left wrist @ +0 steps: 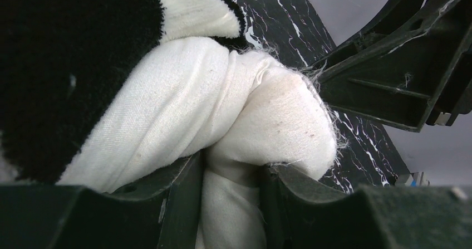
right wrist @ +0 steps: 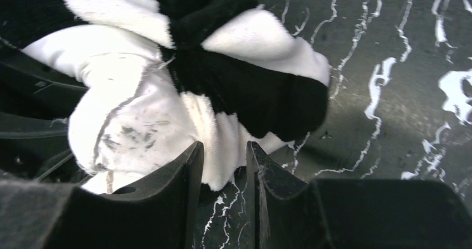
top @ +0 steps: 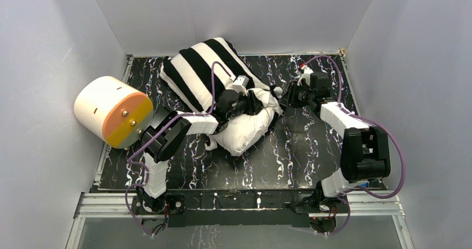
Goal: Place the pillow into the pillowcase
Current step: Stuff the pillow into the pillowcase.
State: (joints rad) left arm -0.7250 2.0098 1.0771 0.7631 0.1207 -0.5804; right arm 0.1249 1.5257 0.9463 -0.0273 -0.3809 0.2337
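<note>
The black and white striped pillowcase [top: 203,71] lies at the back centre of the table. The white pillow [top: 245,132] sticks out of its near right end, partly inside. My left gripper [top: 255,101] is shut on a bunched fold of the pillow [left wrist: 183,104], with white cloth filling the gap between the jaws [left wrist: 231,168]; the pillowcase [left wrist: 67,65] lies just to its left. My right gripper [top: 282,97] is at the pillowcase mouth, its jaws [right wrist: 224,149] close together, still empty, just short of the fleecy edge of the pillowcase [right wrist: 261,87] beside the pillow [right wrist: 122,110].
A cream cylinder with an orange face [top: 111,111] stands at the left edge of the black marbled table [top: 311,149]. White walls close in the back and both sides. The two grippers are close to each other.
</note>
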